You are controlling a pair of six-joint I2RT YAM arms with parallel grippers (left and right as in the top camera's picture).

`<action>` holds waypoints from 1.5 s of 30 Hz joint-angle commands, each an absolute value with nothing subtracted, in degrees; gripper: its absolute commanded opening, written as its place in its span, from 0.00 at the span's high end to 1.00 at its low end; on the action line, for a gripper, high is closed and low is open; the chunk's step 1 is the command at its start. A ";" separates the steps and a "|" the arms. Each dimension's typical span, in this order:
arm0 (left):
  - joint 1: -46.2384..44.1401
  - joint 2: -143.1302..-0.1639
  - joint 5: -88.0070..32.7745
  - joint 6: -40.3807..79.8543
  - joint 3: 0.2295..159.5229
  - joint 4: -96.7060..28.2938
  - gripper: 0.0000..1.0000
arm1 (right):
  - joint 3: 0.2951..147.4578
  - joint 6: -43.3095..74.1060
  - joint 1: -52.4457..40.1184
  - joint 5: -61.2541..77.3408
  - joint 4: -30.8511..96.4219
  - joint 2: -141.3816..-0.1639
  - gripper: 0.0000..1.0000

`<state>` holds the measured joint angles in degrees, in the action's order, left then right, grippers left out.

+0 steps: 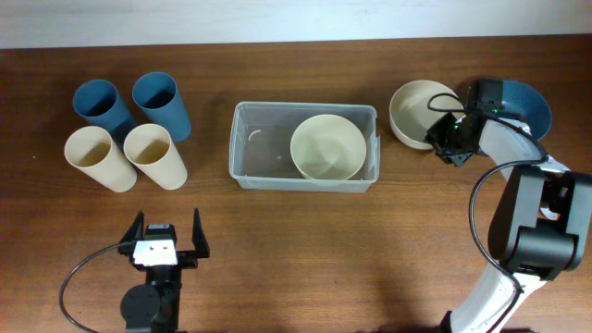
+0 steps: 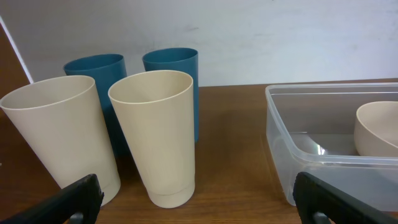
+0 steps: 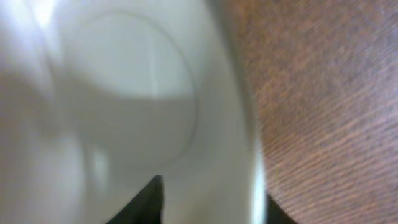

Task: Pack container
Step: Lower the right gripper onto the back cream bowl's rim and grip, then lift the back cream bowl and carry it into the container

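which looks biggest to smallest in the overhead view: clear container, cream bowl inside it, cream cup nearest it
1. clear container
2. cream bowl inside it
3. cream cup nearest it, clearly the smallest

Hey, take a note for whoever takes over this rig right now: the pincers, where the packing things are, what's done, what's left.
Left pincer open, holding nothing, near the front edge.
Right pincer straddles the rim of the loose cream bowl; grip unconfirmed.
Container, mid-table, holds the packed cream bowl: done.
Probably left: the loose bowl, the blue bowl, the four cups standing left of the container.
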<state>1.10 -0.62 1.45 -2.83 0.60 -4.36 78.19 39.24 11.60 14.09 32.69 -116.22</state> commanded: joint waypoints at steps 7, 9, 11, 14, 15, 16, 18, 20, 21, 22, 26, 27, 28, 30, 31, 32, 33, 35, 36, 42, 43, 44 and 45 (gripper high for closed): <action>1.30 -0.30 1.19 -3.29 0.51 -4.73 0.00 | 82.28 39.48 11.66 14.79 36.40 -116.55 0.96; 1.30 -0.30 1.19 -3.29 0.51 -4.73 0.00 | 84.07 39.46 11.66 14.81 38.15 -116.27 0.96; 1.30 -0.30 1.19 -3.29 0.51 -4.73 0.00 | 87.74 39.18 11.66 14.76 41.43 -115.26 0.96; 1.30 -0.30 1.19 -3.29 0.51 -4.73 0.00 | 93.67 37.45 11.66 14.72 46.48 -114.17 0.96; 1.30 -0.30 1.19 -3.29 0.51 -4.73 0.00 | 95.79 37.01 11.66 14.76 48.25 -114.02 0.96; 1.30 -0.30 1.19 -3.29 0.51 -4.73 0.00 | 98.87 36.42 11.66 14.74 50.96 -113.84 0.96; 1.30 -0.30 1.19 -3.29 0.51 -4.73 0.00 | 104.64 35.11 11.66 14.72 55.86 -113.82 0.96; 1.30 -0.30 1.19 -3.29 0.51 -4.73 0.00 | 110.85 33.58 11.64 14.39 60.75 -113.82 0.96; 1.30 -0.30 1.19 -3.29 0.51 -4.73 0.00 | 113.75 32.71 11.64 14.39 62.92 -113.82 0.96; 1.30 -0.30 1.19 -3.29 0.51 -4.73 0.00 | 116.97 31.42 11.60 14.50 65.34 -113.82 0.96; 1.30 -0.30 1.19 -3.29 0.51 -4.73 0.00 | 128.14 26.11 10.46 14.59 76.03 -113.82 0.96; 1.30 -0.30 1.19 -3.29 0.51 -4.73 0.00 | 130.39 24.80 9.76 14.59 78.52 -113.82 0.96; 1.30 -0.30 1.19 -3.31 0.51 -4.73 0.00 | 132.79 23.11 8.73 14.57 81.30 -113.82 0.96; 1.30 -0.30 1.19 -3.29 0.51 -4.73 0.00 | 136.14 20.97 6.83 14.59 85.82 -113.82 0.96; 1.30 -0.30 1.19 -3.29 0.51 -4.73 0.00 | 137.25 20.05 5.82 14.63 87.68 -113.82 0.96; 1.30 -0.30 1.19 -3.29 0.51 -4.73 0.00 | 138.19 18.85 4.67 14.79 89.60 -113.82 0.96; 1.30 -0.30 1.19 -3.29 0.51 -4.73 0.00 | 138.67 17.82 3.66 14.79 91.09 -113.82 0.96; 1.30 -0.30 1.19 -3.29 0.51 -4.73 0.00 | 138.93 14.81 1.30 14.79 94.19 -113.80 0.96; 1.30 -0.30 1.19 -3.29 0.51 -4.73 0.00 | 138.93 13.78 0.30 14.79 95.50 -113.80 0.96; 1.30 -0.30 1.19 -3.29 0.51 -4.73 0.00 | 138.30 11.38 -6.17 14.76 97.34 -113.56 0.96; 1.30 -0.30 1.19 -3.29 0.51 -4.73 0.00 | 138.15 11.35 -7.44 14.74 97.34 -113.56 0.96; 1.30 -0.30 1.19 -3.29 0.51 -4.73 0.00 | 137.91 11.35 -8.45 14.74 97.34 -113.58 0.96; 1.30 -0.30 1.19 -3.29 0.51 -4.73 0.00 | 137.47 11.38 -9.37 14.74 97.32 -113.60 0.96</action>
<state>1.10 -0.62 1.45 -2.83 0.60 -4.38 137.78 13.19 -6.57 14.44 96.99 -114.67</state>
